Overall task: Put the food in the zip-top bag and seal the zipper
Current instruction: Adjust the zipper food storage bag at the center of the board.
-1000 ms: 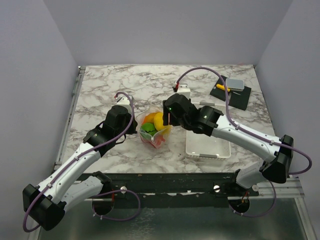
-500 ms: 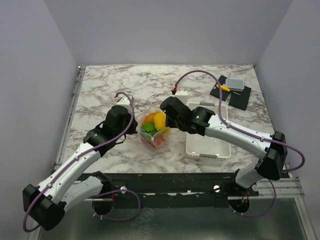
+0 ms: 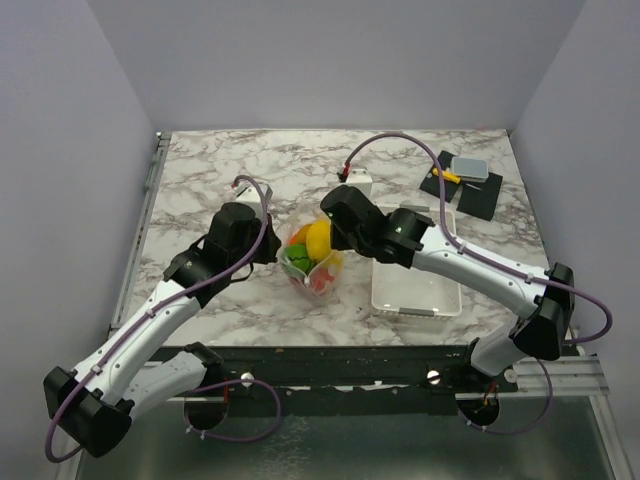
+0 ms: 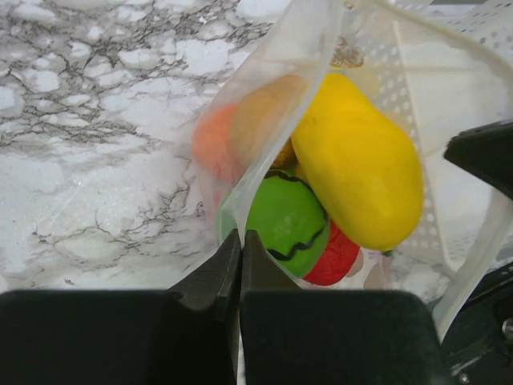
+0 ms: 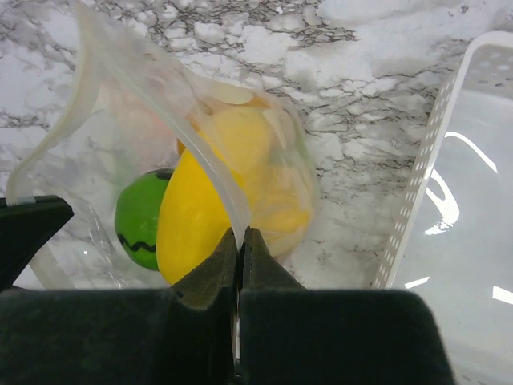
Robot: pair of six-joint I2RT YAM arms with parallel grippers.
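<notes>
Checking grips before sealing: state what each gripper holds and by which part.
Both hold the zip-top bag by its mouth rim: the left gripper pinches one side's edge, the right gripper pinches the opposite zipper strip.

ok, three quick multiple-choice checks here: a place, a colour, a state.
1. Top view, the white basket lies: A) left of the zip-top bag B) right of it C) under it
2. Biggest toy fruit in the bag: A) yellow B) blue C) purple
3. The right gripper is: A) open B) shut on the fruit C) shut on the bag's edge
B: basket sits on the bag's right. A: plainly yellow in both wrist views. C: jaws closed on the clear film.
</notes>
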